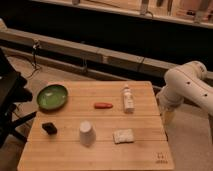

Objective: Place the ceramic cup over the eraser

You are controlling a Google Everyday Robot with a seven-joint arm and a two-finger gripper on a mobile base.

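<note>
Six things on the wood desk [100,155]. White arm [187,82] is off the desk's right edge, w/ the claw [168,119] hanging low beside that edge, clear of everything; can't tell its state. Green bowl [52,96] is back left. White bottle [128,98] lies on its side, back right. White cup [86,133] stands front centre. Pale sponge [123,136] is just right of it. Red item [103,105] lies mid-desk, left of the bottle. Black eraser [49,128] is left of the cup, not touching it.
</note>
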